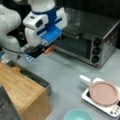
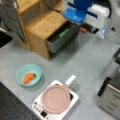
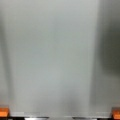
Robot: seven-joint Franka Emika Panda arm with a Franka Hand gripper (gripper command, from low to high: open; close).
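Observation:
My gripper hangs low over the grey table, in front of the toaster oven's left end and beyond the open drawer. In a front view one orange fingertip shows under the blue and white hand. In the wrist view the orange fingertips sit far apart at the two bottom corners. The gripper is open, and only bare table lies between them. It holds nothing and touches nothing.
A wooden cabinet has its drawer pulled out, with something green inside. A teal bowl holds a carrot. A pink pan sits on a white hotplate. The toaster oven stands at a front view's right.

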